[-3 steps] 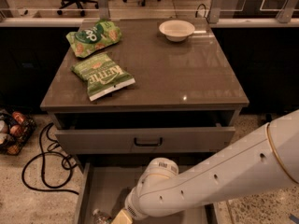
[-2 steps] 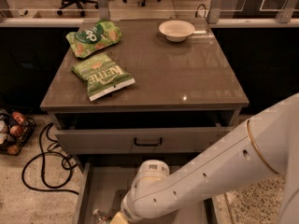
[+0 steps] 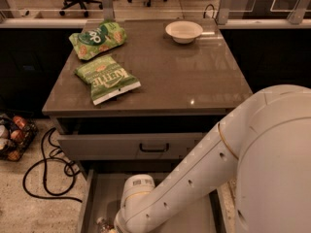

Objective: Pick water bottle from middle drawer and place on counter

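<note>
Clear water bottle (image 3: 102,224) in open middle drawer (image 3: 104,198), end effector (image 3: 115,228) beside it

Your end effector (image 3: 115,229) sits low in the drawer (image 3: 99,198), cut off by the bottom edge. Only a bit of the bottle (image 3: 102,223) shows beside it; the rest is out of frame. The arm (image 3: 194,178) hides much of the drawer floor from you.

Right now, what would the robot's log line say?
gripper: low in middle drawer, by water bottle | water bottle: in drawer, front left | counter: Kettle chip bag, green snack bag, white bowl
</note>
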`<control>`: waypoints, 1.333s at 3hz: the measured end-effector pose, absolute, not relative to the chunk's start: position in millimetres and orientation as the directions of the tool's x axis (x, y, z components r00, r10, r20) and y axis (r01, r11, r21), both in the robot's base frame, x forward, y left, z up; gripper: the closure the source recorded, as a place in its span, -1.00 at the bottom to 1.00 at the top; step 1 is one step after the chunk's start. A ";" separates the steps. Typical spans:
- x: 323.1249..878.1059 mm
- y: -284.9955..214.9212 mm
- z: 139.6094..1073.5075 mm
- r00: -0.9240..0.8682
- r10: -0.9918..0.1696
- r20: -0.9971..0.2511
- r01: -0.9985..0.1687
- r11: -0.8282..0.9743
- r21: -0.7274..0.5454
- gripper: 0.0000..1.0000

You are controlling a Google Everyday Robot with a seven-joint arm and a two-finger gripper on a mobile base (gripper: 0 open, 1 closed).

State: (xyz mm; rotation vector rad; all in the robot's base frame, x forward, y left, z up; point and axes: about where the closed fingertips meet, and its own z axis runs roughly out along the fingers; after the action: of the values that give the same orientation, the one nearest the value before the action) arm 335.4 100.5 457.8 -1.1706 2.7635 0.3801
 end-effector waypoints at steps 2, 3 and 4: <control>319.7 120.4 419.8 -0.693 -0.700 -0.173 -0.721 0.666 0.192 -1.00; 324.8 135.5 406.0 -0.689 -0.706 -0.160 -0.723 0.658 0.209 -1.00; 327.6 148.3 391.2 -0.688 -0.712 -0.140 -0.722 0.654 0.225 -1.00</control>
State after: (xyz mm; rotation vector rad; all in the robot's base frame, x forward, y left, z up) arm 327.6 148.3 391.2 -1.2238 2.8208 0.4098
